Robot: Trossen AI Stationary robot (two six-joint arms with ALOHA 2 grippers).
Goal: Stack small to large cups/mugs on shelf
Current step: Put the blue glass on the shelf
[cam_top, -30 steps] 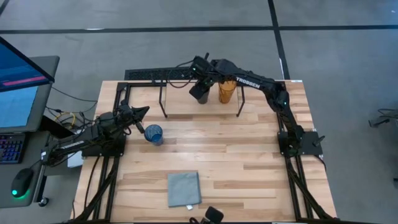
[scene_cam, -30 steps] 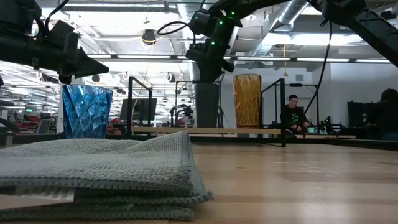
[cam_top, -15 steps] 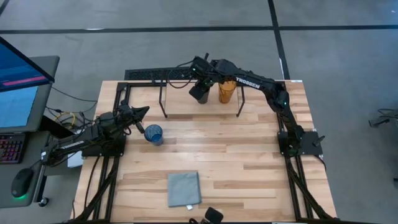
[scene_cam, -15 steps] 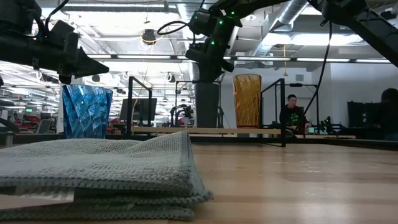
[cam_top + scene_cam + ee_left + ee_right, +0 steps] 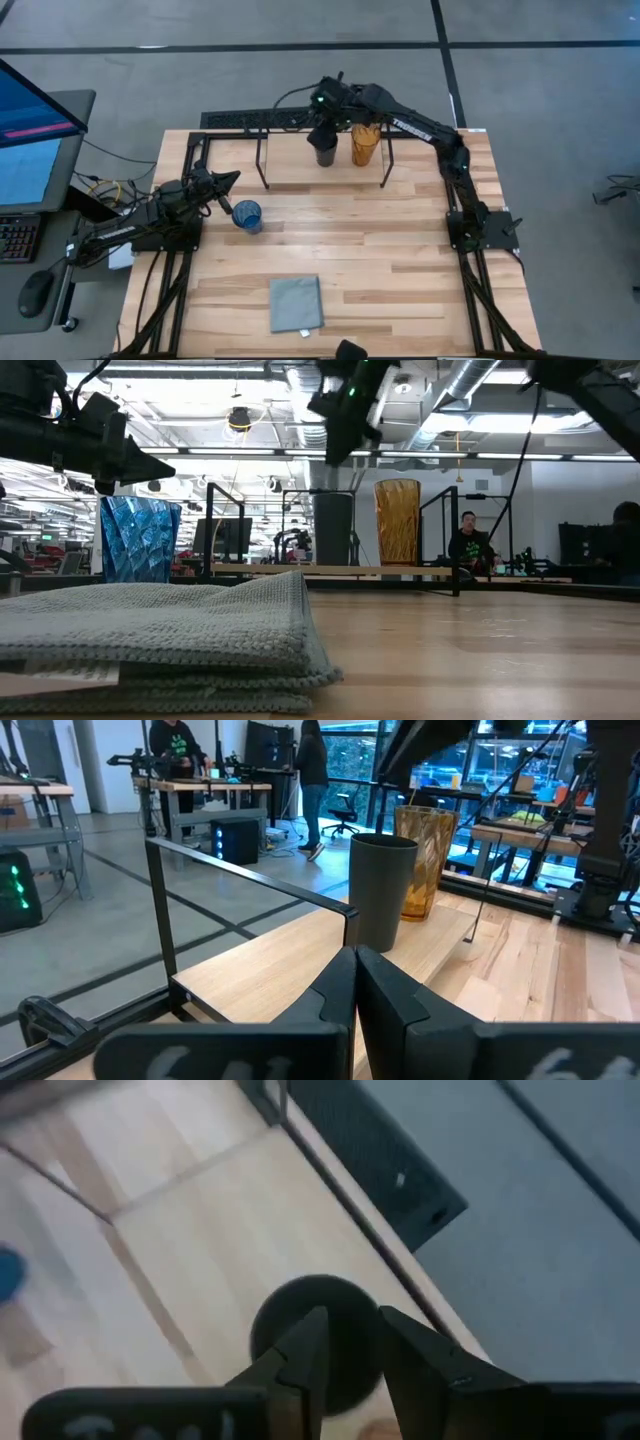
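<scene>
Black tumbler (image 5: 325,156) stands free on your shelf (image 5: 290,170) beside the amber one (image 5: 364,148) — right gripper (image 5: 345,1345) above it, fingers parted, empty; left gripper (image 5: 232,180) fingers closed, empty.

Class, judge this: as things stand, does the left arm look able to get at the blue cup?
Probably yes. The blue cup stands alone on the table just beside the left gripper, with nothing between them; its fingers are shut and would need to open first.

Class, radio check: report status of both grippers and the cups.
Right gripper open, above black cup on shelf, beside amber cup. Left gripper shut, by blue cup on table. Nothing blocking.
</scene>
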